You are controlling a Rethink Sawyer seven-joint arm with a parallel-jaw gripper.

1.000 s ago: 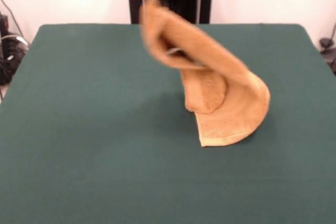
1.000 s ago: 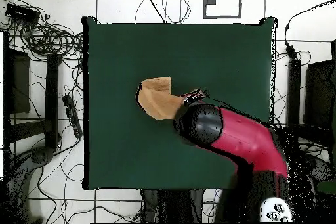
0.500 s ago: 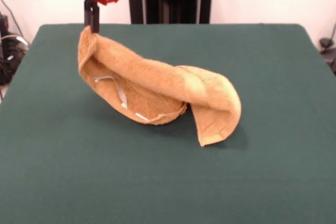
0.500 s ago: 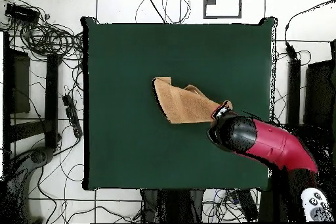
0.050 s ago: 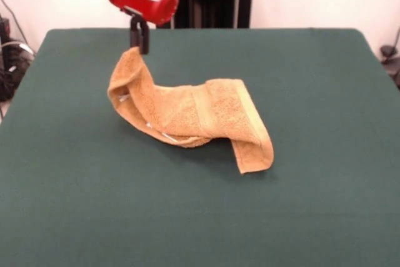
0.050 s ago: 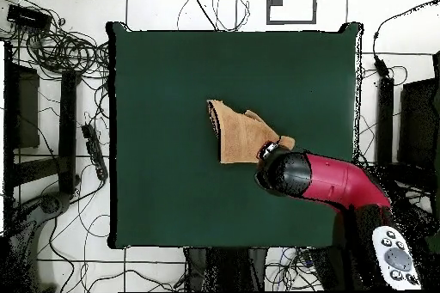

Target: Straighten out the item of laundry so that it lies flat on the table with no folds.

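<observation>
On the table, near its middle, the towel is seen lowered and slackened since half a second ago, yet left twisted and folded, one corner being held pinched in the gripper just above it.

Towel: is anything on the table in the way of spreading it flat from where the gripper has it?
Nothing visible. The gripper is shut on the towel at its raised end, with no gap between them. The table around the towel shows only bare green cloth in both views.
</observation>
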